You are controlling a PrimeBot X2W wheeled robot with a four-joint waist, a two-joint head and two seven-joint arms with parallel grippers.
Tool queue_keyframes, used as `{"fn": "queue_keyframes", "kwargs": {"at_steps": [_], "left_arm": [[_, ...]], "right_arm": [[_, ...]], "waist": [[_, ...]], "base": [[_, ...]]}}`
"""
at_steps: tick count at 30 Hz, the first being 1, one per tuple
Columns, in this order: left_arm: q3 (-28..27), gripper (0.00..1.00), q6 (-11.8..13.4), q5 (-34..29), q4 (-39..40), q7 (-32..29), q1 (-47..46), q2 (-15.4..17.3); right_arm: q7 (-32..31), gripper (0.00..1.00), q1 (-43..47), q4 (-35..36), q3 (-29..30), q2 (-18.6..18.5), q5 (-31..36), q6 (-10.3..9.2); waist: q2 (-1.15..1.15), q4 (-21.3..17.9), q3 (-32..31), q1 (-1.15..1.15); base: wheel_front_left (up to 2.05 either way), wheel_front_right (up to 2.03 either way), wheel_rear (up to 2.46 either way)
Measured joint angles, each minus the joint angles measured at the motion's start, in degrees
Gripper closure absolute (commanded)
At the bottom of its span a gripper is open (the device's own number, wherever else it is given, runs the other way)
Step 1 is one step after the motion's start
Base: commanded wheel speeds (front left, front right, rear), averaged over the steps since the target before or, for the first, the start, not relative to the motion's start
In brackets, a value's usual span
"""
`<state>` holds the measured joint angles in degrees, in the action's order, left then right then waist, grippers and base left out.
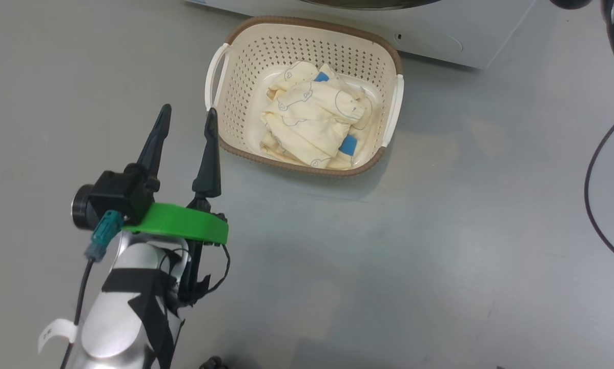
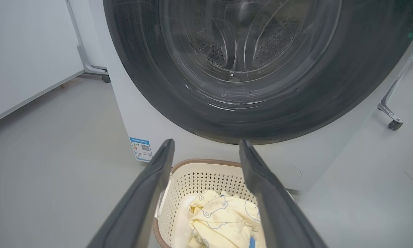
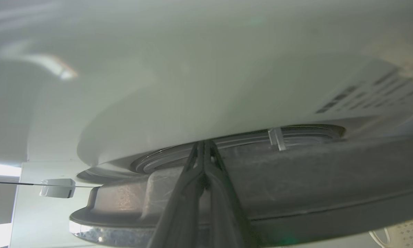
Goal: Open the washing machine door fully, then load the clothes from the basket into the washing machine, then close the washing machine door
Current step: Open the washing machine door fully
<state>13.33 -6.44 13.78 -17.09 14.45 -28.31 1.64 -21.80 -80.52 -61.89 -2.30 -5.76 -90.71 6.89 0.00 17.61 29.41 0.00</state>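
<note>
1. Head view: our left gripper (image 1: 189, 109) hangs with its fingers apart. The basket (image 1: 307, 23) sits just beside the right fingertip, with the clothes (image 1: 312, 123) heaped inside.
2. Left wrist view: beyond those fingertips stands the washing machine door (image 2: 179, 103).
3. Right wrist view: our right gripper (image 3: 203, 143) has its fingers pressed together, tips at the door's black rim.

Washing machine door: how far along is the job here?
Done: nothing finished. In hand: the shut right gripper is wedged behind the rim of the washing machine door, barely ajar. Left: the clothes lie in the basket, open left gripper near it; loading and closing remain.
</note>
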Motion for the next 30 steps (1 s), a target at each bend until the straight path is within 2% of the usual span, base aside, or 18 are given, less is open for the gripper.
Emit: {"fn": "queue_keyframes", "kwargs": {"at_steps": [14, 30], "left_arm": [[-0.1, 0.00, 0.8, 0.5, 0.1, 0.2, -0.2, 0.0], [-0.7, 0.00, 0.4, 0.3, -0.3, 0.2, 0.8, 0.0]], "right_arm": [[-7.3, 1.00, 0.6, 1.1, -3.1, -0.5, 1.0, 0.00], [-18.8, 1.00, 12.7, 13.0, -7.0, 0.4, -0.1, 0.00]], "waist": [[0.00, -1.4, -0.1, 0.00], [0.00, -3.7, -2.6, 0.00]], "base": [[0.00, 0.00, 0.00], [0.00, 0.00, 0.00]]}}
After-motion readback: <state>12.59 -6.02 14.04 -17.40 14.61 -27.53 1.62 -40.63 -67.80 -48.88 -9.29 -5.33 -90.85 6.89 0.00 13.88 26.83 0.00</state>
